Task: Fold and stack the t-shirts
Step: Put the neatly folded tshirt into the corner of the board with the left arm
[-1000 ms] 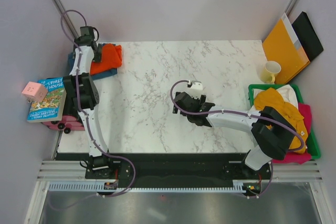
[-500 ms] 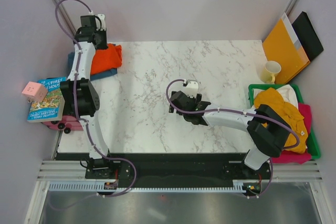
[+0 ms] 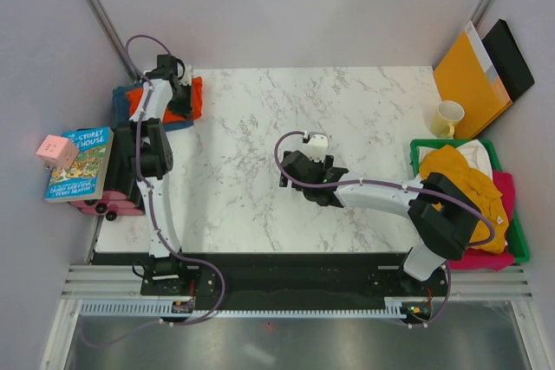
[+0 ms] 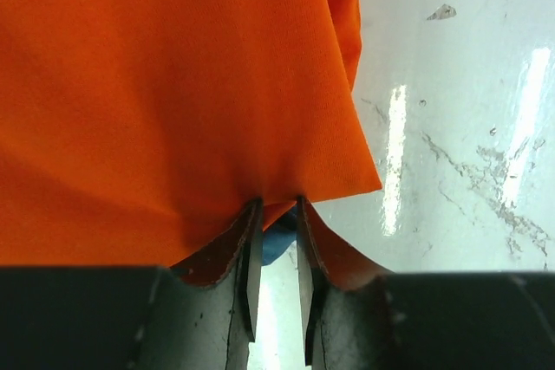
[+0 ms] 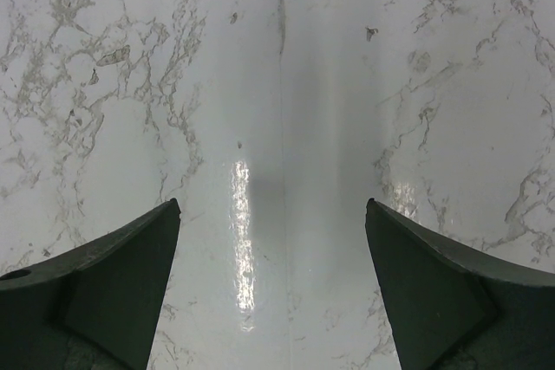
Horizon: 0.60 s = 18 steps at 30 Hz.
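Observation:
An orange-red t-shirt (image 3: 196, 94) lies folded on a dark teal-blue t-shirt (image 3: 120, 100) at the table's far left corner. My left gripper (image 3: 176, 93) is down on this pile. In the left wrist view the orange-red t-shirt (image 4: 156, 84) covers the upper left, and my left gripper (image 4: 277, 203) has its jaws drawn narrow, pinching the cloth's edge at their tips. A bit of teal-blue cloth (image 4: 279, 242) shows below. My right gripper (image 3: 291, 171) stands wide open over bare marble (image 5: 277, 84) mid-table, holding nothing. Mustard yellow (image 3: 464, 181), white (image 3: 478, 153) and pink (image 3: 504, 193) t-shirts fill the green basket.
The green basket (image 3: 417, 146) sits at the right edge. Behind it stand a yellow mug (image 3: 448, 117), an orange-yellow envelope (image 3: 468, 80) and a black folder (image 3: 512, 58). Off the left edge are a book (image 3: 78, 164), a pink cube (image 3: 56, 151) and a pink wheeled toy (image 3: 108, 207).
My left gripper swung from the far edge back over the orange-red t-shirt and its jaws went from wide to narrow. The right gripper shifted slightly left, then held still.

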### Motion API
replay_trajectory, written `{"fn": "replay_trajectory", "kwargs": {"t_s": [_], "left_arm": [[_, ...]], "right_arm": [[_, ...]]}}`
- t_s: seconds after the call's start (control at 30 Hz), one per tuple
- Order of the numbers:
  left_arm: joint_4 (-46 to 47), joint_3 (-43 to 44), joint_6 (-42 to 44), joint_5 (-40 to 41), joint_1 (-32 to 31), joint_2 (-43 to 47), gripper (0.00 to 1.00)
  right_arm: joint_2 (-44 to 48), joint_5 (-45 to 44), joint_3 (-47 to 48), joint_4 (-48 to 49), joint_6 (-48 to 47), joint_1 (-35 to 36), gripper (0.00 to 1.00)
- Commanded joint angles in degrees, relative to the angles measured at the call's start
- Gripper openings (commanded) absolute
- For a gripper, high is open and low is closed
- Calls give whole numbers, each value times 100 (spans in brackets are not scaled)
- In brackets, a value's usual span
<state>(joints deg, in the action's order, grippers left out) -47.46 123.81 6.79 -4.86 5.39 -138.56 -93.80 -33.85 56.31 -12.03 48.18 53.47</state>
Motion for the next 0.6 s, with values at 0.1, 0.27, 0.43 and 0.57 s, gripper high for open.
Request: {"fn": "replay_trajectory", "kwargs": {"t_s": [0.1, 0.27, 0.43, 0.57], "left_arm": [[496, -768, 33, -348, -20, 1107, 32], [1046, -1315, 156, -638, -266, 2236, 61], [976, -1648, 191, -437, -705, 3009, 84], [923, -2403, 420, 142, -1232, 3457, 84]], "right_arm": [[230, -52, 143, -106, 42, 111, 95], [257, -140, 160, -185, 121, 303, 95], [432, -306, 161, -326, 165, 409, 95], [591, -473, 143, -458, 183, 462, 95]]}}
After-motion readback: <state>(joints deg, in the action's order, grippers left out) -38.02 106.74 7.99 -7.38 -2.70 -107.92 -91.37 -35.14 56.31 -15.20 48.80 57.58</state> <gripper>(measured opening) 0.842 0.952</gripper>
